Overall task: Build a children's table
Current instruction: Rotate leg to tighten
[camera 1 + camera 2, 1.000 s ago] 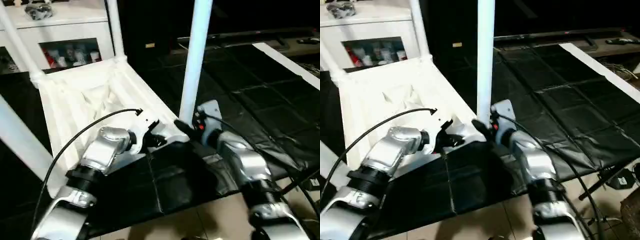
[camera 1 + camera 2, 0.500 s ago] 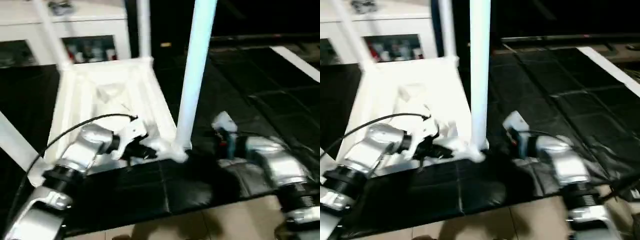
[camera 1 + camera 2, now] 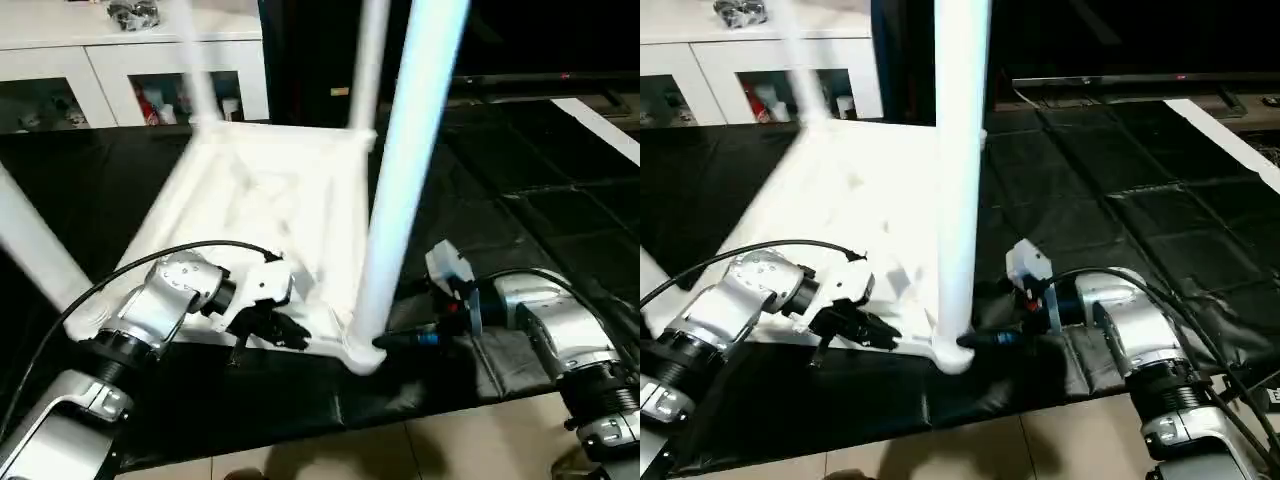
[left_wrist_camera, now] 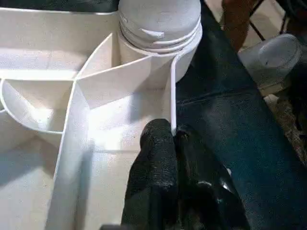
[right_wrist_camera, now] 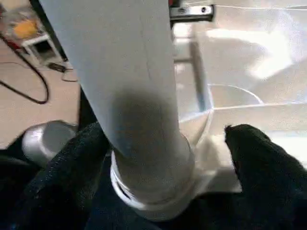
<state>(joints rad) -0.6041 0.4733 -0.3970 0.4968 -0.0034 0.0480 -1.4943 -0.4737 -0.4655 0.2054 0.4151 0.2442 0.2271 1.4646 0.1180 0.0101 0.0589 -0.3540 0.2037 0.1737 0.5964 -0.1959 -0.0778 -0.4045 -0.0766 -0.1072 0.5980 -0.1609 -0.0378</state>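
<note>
Black matting (image 3: 520, 190) is covering a raised worktop where the children's table (image 3: 270, 200) is lying upside down, ribbed underside facing up, with a white cabinet (image 3: 130, 60) standing beyond it.

At the table's near edge the left hand (image 4: 173, 143) is pinching the thin side wall of the top, its two black fingers (image 4: 156, 158) pressed together over the wall just beside the near corner socket (image 4: 160, 33). From the head views that left hand (image 3: 270, 322) is lying along the near rim, with a black cable arching over the silver forearm behind it.

On the other side of the same corner, the right hand (image 5: 163, 158) is spread wide around the foot of the nearest leg (image 3: 405, 180), one black finger (image 5: 72, 167) on each side of the tube where it is entering the socket; whether the pads are touching the leg I cannot tell. Seen from above, the right hand (image 3: 985, 340) is reaching level toward the socket from the table's right.

That leg is standing upright from the near corner. Three more legs are rising from the other corners: one (image 3: 370, 60) at the far right corner, one (image 3: 200, 65) at the far left, and one (image 3: 30, 240) slanting out at the near left.

Behind the table, the cabinet's glass doors are showing small coloured things (image 3: 150, 100) inside, too blurred to name, and a shiny object (image 3: 135, 12) is resting on top. No writing is legible.
</note>
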